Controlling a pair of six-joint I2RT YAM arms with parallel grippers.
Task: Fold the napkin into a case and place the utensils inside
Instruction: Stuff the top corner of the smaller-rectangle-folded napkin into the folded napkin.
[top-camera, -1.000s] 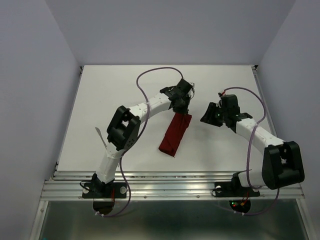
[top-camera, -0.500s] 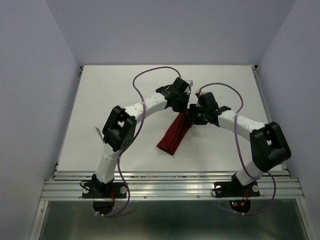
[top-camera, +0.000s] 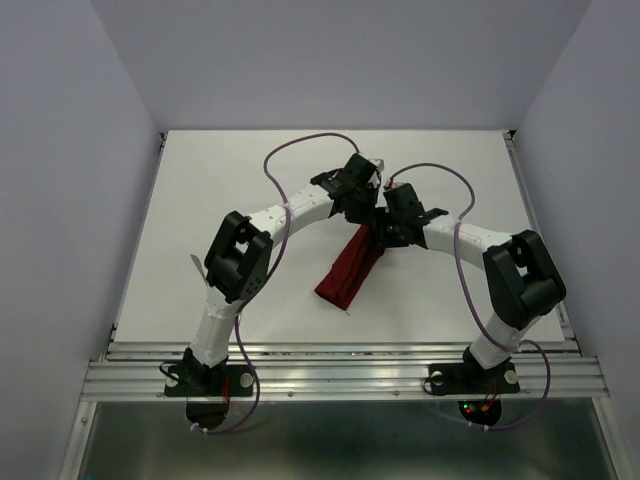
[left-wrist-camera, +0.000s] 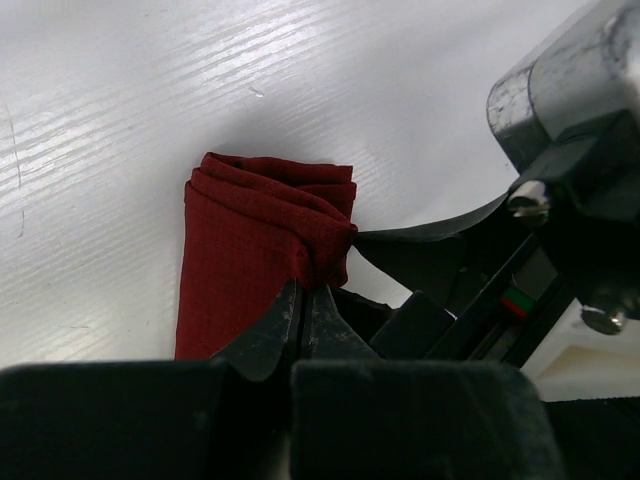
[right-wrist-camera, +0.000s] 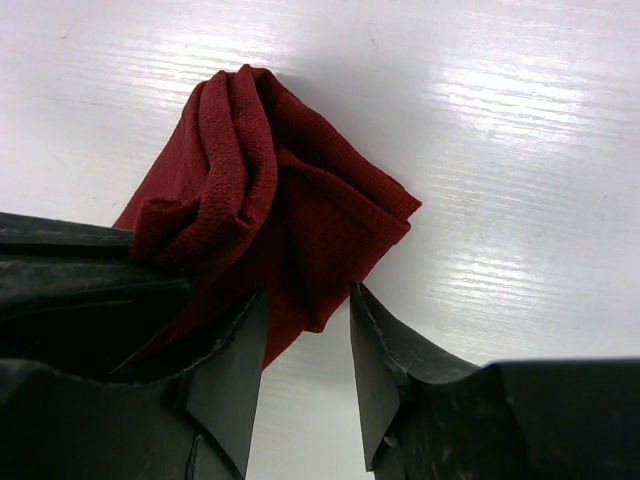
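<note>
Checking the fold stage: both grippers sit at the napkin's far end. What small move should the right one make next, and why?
Probably close the right gripper: its jaws stand open astride the napkin edge, while the left gripper pinches a corner shut.

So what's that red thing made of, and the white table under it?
The red napkin looks like soft woven cloth, matte: a fine weave and floppy folds show. The white table looks like painted wood or laminate, slightly glossy: faint grain lines and light streaks.
</note>
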